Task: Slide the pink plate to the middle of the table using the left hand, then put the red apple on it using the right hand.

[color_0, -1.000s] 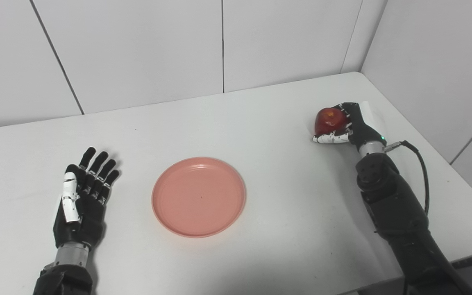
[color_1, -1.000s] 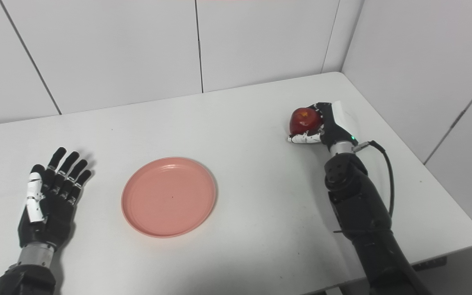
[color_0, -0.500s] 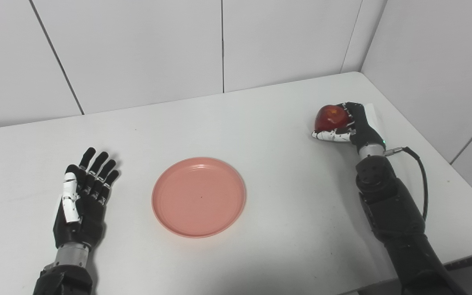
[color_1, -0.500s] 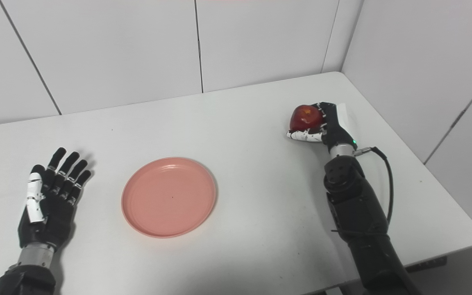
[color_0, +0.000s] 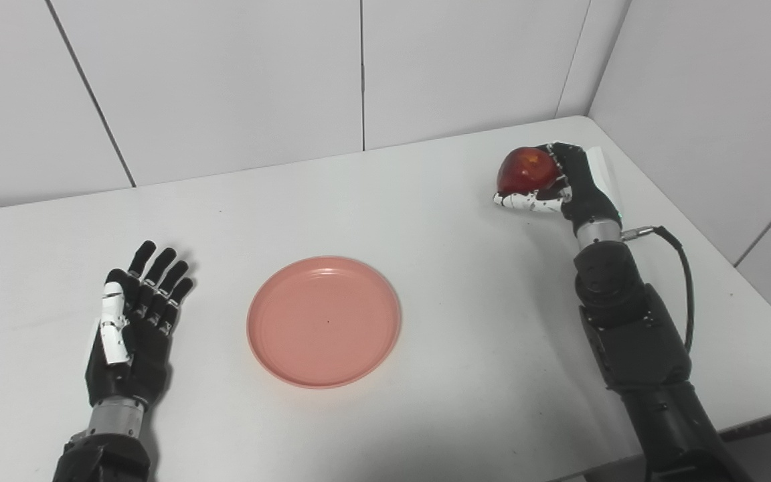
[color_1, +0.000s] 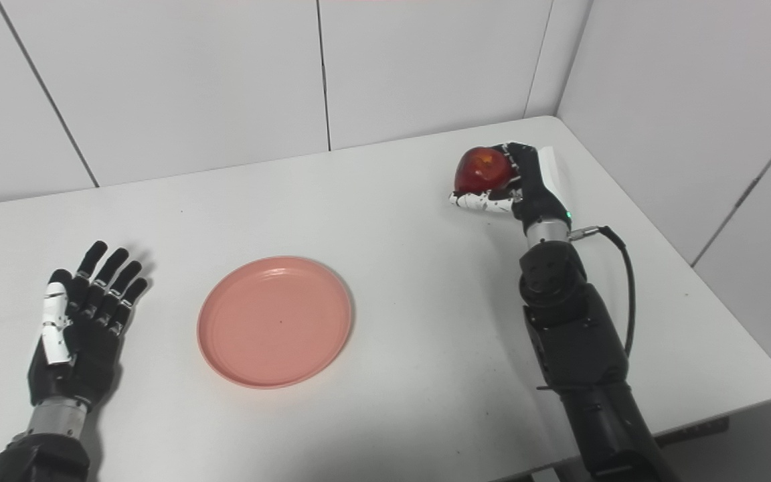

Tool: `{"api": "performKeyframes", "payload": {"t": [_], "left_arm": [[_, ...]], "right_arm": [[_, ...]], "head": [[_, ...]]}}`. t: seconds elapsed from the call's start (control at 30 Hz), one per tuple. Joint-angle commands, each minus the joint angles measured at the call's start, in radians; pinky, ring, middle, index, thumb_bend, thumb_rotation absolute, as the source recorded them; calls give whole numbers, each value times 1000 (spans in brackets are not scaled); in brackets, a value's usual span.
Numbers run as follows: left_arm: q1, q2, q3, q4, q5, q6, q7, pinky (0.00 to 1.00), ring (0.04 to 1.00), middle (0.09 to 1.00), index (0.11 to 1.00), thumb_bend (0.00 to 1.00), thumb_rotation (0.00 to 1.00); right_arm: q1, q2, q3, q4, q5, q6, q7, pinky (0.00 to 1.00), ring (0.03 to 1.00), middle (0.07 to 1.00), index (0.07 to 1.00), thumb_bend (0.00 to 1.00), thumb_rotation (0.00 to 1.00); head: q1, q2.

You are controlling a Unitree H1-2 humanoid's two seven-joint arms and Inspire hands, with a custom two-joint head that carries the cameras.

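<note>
**Red apple in right hand, plate waiting mid-table**

Red apple [color_0: 527, 171] sits in the right hand [color_0: 563, 187], fingers curled around it, thumb underneath, at the far right of the table [color_0: 425, 201]. Pink plate [color_0: 324, 321] is near the middle, well apart from it. Left hand [color_0: 132, 321] lies flat beside the plate, fingers spread, holding nothing.

Risks: round, glossy fruit could slip out on the long carry; a high release could roll it off the shallow rim.

Hidden: contact behind the apple. Can't tell if it's clear of the table.
</note>
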Motion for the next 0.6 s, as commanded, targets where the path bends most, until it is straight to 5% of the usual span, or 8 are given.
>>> {"api": "performKeyframes", "payload": {"t": [0.0, 0.57], "left_arm": [[9, -5, -7, -4, 7, 17, 13, 913, 892, 896, 892, 358, 1000], [22, -42, -32, -32, 36, 13, 57, 900, 888, 894, 887, 359, 1000]], "right_arm": [[-48, -11, 7, -68, -11, 23, 17, 465, 511, 543, 490, 506, 134], [-90, 60, 181, -277, -103, 84, 153, 453, 513, 536, 488, 507, 130]], "head": [[8, -1], [105, -5]]}}
